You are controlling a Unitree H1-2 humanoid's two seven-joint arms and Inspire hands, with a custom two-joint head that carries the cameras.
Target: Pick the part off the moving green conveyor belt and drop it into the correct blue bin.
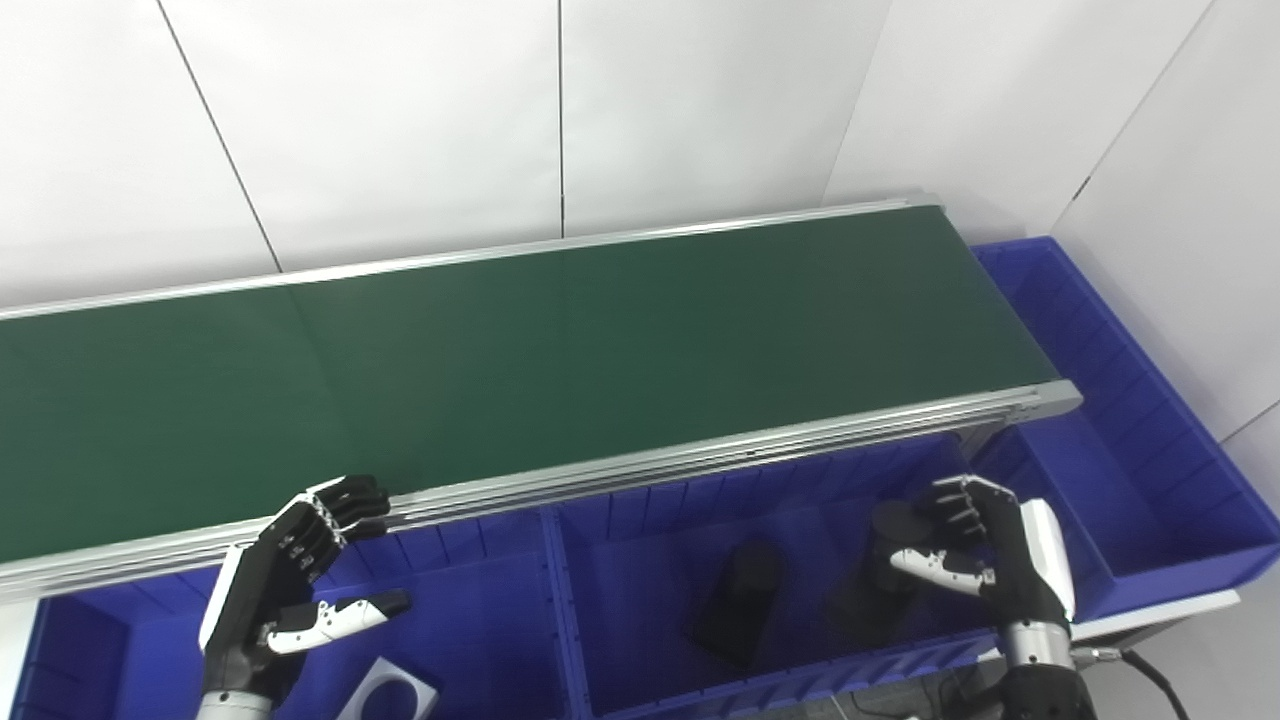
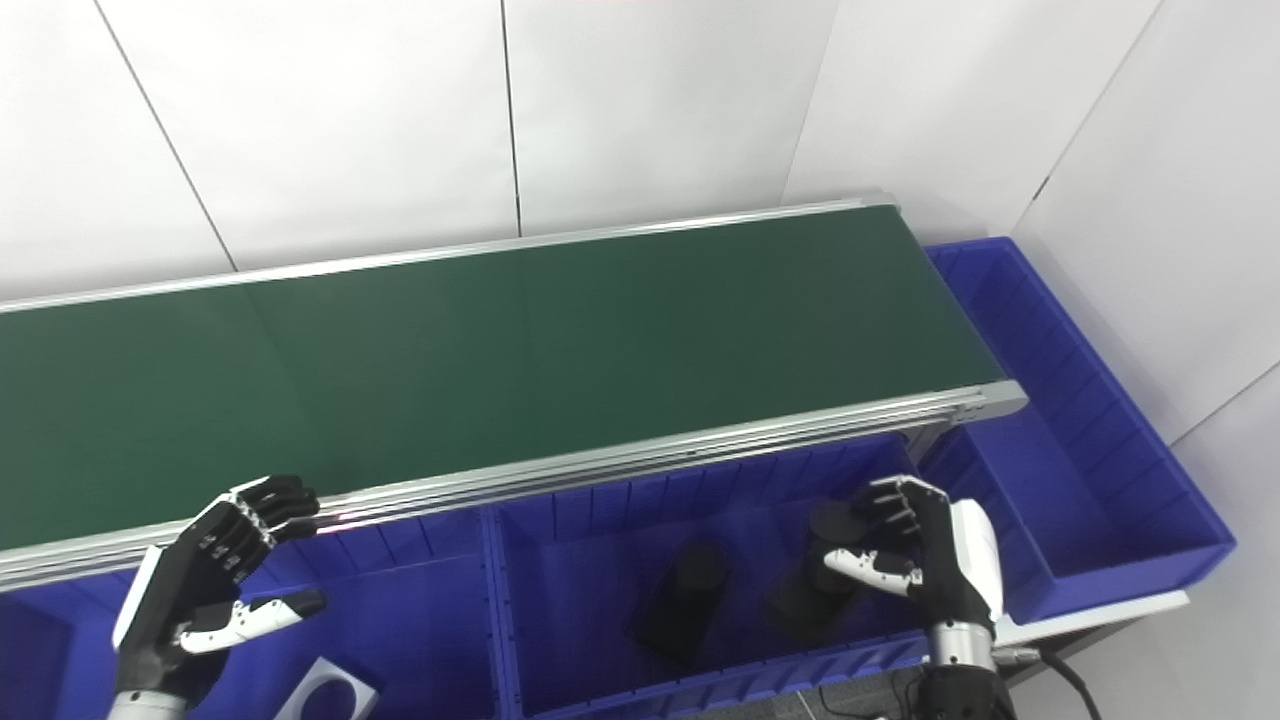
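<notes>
The green conveyor belt (image 1: 560,360) runs across the view with no part on it. Two dark cylindrical parts stand in the middle blue bin (image 1: 780,680): one (image 1: 738,600) near its centre, the other (image 1: 875,575) at its right side. My right hand (image 1: 975,545) hangs over that bin beside the right-hand part, fingers apart, thumb crossing in front of it; I cannot tell whether they touch. My left hand (image 1: 295,575) is open over the left blue bin (image 1: 480,620), its fingertips near the belt's front rail.
A white flat part with a round hole (image 1: 388,692) lies in the left bin at the picture's bottom edge. A long blue bin (image 1: 1150,480) sits past the belt's right end. White wall panels close in behind and on the right.
</notes>
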